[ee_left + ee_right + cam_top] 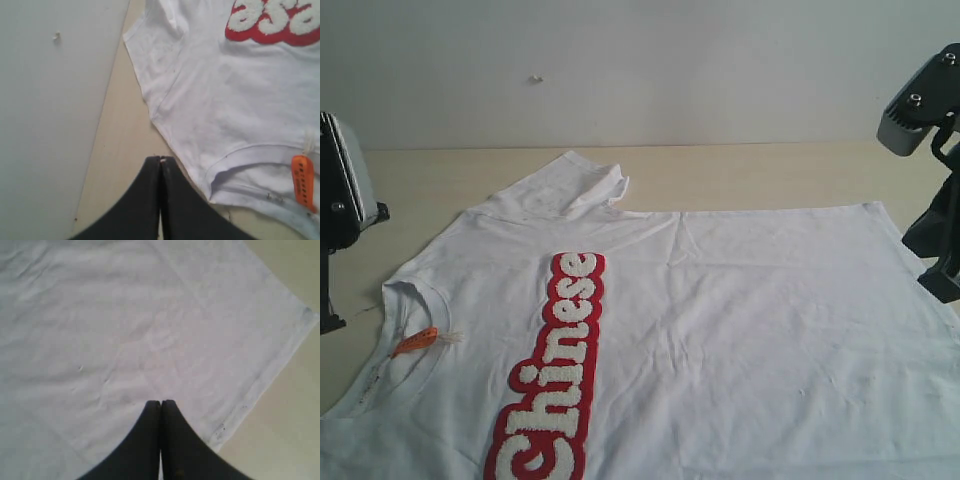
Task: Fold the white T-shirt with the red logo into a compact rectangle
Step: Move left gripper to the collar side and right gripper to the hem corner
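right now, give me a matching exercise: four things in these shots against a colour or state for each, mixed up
1 logo
2 neck tag
3 left claw
4 right claw

a shut, over the shirt near its hem
b orange
c red, white letters
d shut, over the table beside the collar

Pairs: 1-c, 2-b, 3-d, 4-a
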Robot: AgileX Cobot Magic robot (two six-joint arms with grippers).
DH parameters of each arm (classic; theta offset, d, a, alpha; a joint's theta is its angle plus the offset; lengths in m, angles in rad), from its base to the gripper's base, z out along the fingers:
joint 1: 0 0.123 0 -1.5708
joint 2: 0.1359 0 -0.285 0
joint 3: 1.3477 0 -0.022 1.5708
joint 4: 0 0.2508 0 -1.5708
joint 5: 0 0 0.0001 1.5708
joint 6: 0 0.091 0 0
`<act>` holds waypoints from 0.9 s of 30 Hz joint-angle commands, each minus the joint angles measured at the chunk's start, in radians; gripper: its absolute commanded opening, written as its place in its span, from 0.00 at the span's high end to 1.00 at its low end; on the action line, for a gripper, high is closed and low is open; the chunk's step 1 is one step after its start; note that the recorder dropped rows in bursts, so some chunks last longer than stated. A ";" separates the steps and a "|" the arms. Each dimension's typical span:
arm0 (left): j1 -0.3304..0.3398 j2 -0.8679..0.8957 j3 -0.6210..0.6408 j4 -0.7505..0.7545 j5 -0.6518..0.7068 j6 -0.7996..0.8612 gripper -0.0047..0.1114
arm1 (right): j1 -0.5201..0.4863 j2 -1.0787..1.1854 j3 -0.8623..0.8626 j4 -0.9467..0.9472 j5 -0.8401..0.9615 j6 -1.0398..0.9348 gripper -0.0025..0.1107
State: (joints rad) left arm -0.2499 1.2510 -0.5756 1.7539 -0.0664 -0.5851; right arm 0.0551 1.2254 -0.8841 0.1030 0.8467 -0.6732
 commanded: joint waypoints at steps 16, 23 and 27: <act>-0.139 -0.041 0.077 -0.016 0.337 0.287 0.96 | 0.002 -0.002 -0.007 -0.004 -0.016 -0.040 0.98; -0.144 -0.109 0.029 -0.275 -0.042 -0.262 0.96 | 0.002 -0.002 -0.007 0.003 -0.005 -0.006 0.98; -0.146 -0.111 0.001 -0.009 -0.143 -0.298 0.96 | 0.002 -0.002 -0.007 0.003 -0.007 0.051 0.98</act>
State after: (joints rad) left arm -0.3890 1.1479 -0.5653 1.6184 -0.1654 -0.8684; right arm 0.0551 1.2254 -0.8841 0.1005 0.8441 -0.6432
